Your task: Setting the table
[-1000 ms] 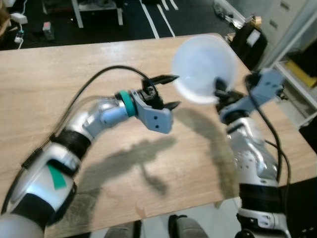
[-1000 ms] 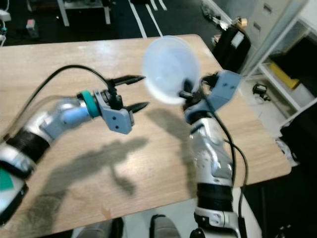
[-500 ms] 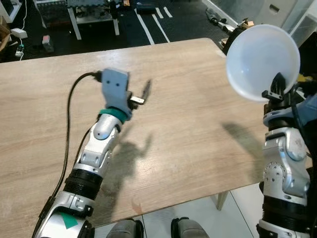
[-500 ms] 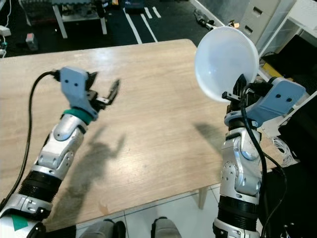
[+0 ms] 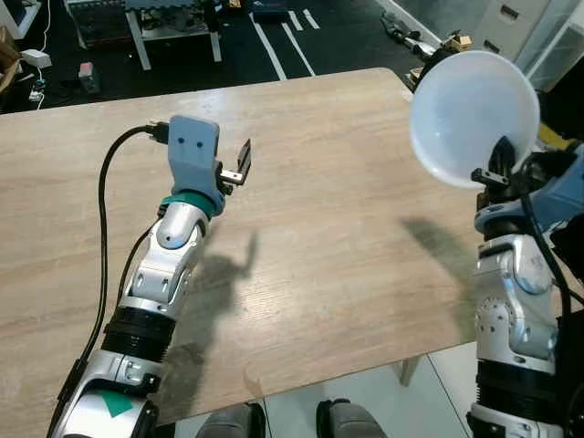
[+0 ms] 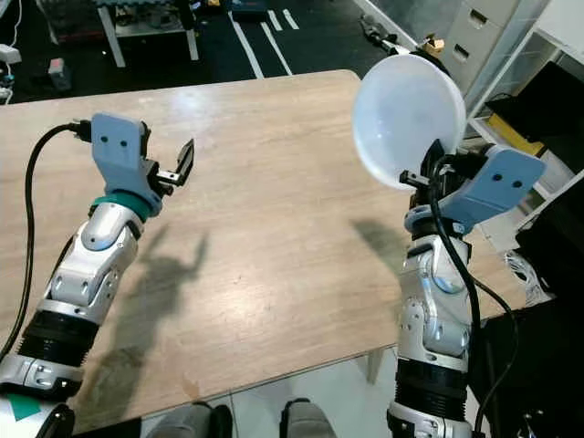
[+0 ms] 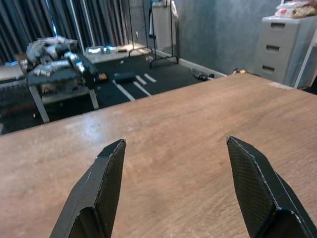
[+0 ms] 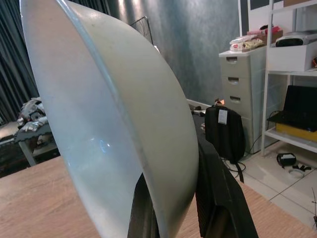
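Observation:
A white translucent bowl (image 5: 467, 114) is held tilted on edge in the air above the table's right end. My right gripper (image 5: 498, 168) is shut on its lower rim, and the black fingers (image 8: 218, 198) pinch that rim (image 8: 99, 124) in the right wrist view. My left gripper (image 5: 239, 166) is raised over the left-centre of the light wooden table (image 5: 347, 210), open with nothing between its fingers (image 7: 106, 188). The two grippers are far apart. The tabletop beneath them is bare wood.
A black backpack (image 8: 224, 131) and a grey drawer cabinet (image 8: 242, 94) stand past the table's right end, beside white shelves (image 6: 547, 55). A bench with clutter (image 5: 169, 11) sits on the dark floor beyond the far edge. My feet (image 5: 283, 422) are at the near edge.
A second ago the open left gripper was beside the bowl over mid-table. It has since drawn back to the left, and the right gripper has carried the bowl up and to the right.

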Controlling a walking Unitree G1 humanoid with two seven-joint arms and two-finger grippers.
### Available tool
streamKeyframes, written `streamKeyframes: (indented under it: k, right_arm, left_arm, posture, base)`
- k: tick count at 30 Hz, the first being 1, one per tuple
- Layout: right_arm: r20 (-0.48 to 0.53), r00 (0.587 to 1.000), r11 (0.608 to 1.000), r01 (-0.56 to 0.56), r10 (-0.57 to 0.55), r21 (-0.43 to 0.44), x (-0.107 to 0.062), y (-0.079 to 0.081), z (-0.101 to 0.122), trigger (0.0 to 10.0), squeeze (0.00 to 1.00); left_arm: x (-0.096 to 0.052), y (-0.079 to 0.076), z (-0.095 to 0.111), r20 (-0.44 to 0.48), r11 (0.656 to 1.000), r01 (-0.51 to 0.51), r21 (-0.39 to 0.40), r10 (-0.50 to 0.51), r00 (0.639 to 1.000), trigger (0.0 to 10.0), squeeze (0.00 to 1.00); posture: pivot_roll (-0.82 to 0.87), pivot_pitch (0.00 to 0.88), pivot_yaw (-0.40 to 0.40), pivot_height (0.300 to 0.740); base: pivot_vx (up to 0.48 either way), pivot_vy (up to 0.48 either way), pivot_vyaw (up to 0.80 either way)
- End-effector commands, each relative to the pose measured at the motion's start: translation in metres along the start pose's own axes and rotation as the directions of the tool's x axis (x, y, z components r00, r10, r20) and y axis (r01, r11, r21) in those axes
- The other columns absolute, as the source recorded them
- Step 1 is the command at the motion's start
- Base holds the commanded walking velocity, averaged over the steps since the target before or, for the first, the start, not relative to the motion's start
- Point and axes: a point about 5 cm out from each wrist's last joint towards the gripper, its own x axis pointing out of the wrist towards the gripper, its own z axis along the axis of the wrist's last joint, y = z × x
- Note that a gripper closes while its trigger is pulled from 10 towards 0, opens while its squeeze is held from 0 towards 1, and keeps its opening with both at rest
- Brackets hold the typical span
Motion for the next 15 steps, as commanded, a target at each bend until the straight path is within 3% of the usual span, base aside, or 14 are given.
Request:
streamKeyframes:
  k: [1, 15]
  right_arm:
    - [-0.01, 1.0, 1.0, -0.002, 0.002, 0.003, -0.0016, -0.0005, -0.0047, 10.0, 0.0]
    - [-0.02, 1.0, 1.0, -0.02, 0.02, 0.007, 0.0006, 0.0042, -0.0098, 10.0, 0.0]
  left_arm:
    - [-0.0025, -0.001, -0.0035, -0.018, 1.0, -0.003, 0.0, 0.003, 1.0, 10.0, 0.0]
    - [-0.0049, -0.0043, -0.0025, -0.025, 1.0, 0.002, 0.013, -0.002, 1.0, 10.0, 0.0]
  posture:
    - [-0.01, 0.0, 0.052, 0.74]
    - [-0.01, 0.0, 0.045, 0.74]
  base:
    - [-0.266, 0.0, 0.0]
    - [-0.279, 0.0, 0.0]
